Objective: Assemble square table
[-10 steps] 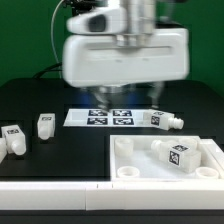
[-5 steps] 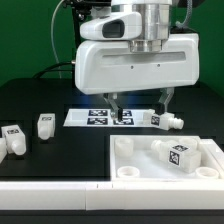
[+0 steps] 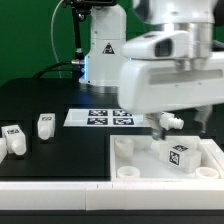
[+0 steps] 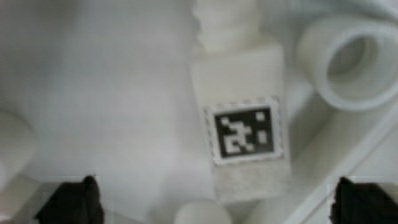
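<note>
The white square table top (image 3: 118,160) lies at the front on the exterior view's right, its raised rim and round corner holes showing. One white leg (image 3: 178,156) with a black tag rests inside it. My gripper (image 3: 181,127) hangs open just above that leg, touching nothing. In the wrist view the leg (image 4: 240,110) runs lengthwise between my dark fingers (image 4: 71,200), beside a corner hole (image 4: 356,65) of the top (image 4: 89,80). Another leg (image 3: 170,120) lies behind the top, partly hidden by my gripper. Two more legs (image 3: 45,124) (image 3: 12,138) lie at the exterior view's left.
The marker board (image 3: 100,117) lies flat behind the top, in the middle of the black table. A long white bar (image 3: 50,195) runs along the front edge at the exterior view's left. The arm's base (image 3: 100,50) stands at the back.
My gripper has moved from over the marker board toward the exterior view's right and nearer the front, and now hangs over the leg in the top. It stayed open.
</note>
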You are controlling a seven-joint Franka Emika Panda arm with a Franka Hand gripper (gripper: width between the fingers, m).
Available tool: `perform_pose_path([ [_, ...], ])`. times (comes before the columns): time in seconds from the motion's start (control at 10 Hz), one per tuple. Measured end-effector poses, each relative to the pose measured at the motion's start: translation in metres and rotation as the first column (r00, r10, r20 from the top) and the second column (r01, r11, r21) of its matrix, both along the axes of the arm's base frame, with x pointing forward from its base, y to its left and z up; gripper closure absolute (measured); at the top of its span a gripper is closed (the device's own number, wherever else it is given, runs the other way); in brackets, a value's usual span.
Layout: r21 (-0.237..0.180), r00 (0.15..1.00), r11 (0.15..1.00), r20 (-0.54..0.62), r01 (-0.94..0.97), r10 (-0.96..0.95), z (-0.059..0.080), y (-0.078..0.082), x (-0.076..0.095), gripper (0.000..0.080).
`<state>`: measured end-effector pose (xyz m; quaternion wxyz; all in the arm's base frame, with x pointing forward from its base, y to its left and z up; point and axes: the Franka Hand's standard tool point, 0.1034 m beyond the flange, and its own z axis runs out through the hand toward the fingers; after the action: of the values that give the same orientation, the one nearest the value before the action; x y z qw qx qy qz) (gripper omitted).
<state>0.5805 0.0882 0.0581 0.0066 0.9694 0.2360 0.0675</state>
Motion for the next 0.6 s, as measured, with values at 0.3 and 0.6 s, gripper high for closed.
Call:
perform_pose_path([
  [0.3,0.001,1.0,1.0,-0.002,0.004,-0.004,-0.001,-0.001,0.0,0.0151],
  [0.6,0.003,1.0,1.0,-0.011,0.01,-0.01,-0.02,0.007,-0.003,0.0151],
])
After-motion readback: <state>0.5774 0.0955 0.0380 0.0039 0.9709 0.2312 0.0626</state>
